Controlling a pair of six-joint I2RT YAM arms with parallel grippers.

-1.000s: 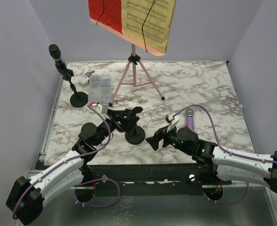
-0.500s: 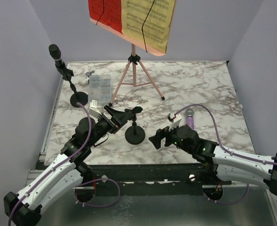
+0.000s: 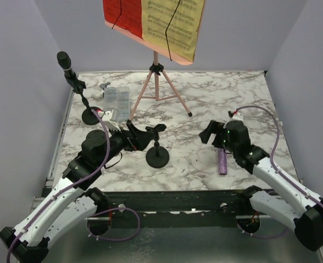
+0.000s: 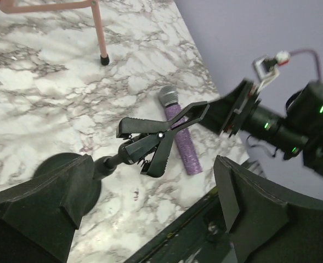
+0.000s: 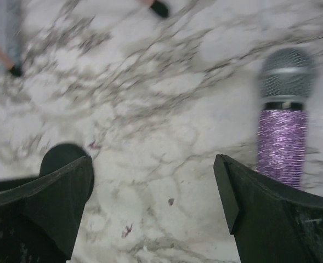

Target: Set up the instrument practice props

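Wide apart and holding nothing, the left claw [image 3: 141, 137] sits just beside the clip head of a black round-based microphone holder [image 3: 157, 156], which stands near the front middle of the white marble-patterned table [image 3: 232, 98]. In the left wrist view the clip shows in the gap between the two fingers. The right claw [image 3: 208, 133] is spread just as wide and is also empty, hovering over bare table. A purple glitter microphone [image 3: 222, 160] with a silver mesh head lies flat on the table beside the right arm. At the far left, a black microphone [image 3: 64, 59] sits clipped in a second black round-based holder [image 3: 91, 116]. A pink music rack [image 3: 157, 82] on thin tripod legs stands at the back, carrying a red sheet [image 3: 123, 13] and a yellow sheet [image 3: 172, 24]. A clear plastic compartment box [image 3: 116, 101] lies beside one leg.
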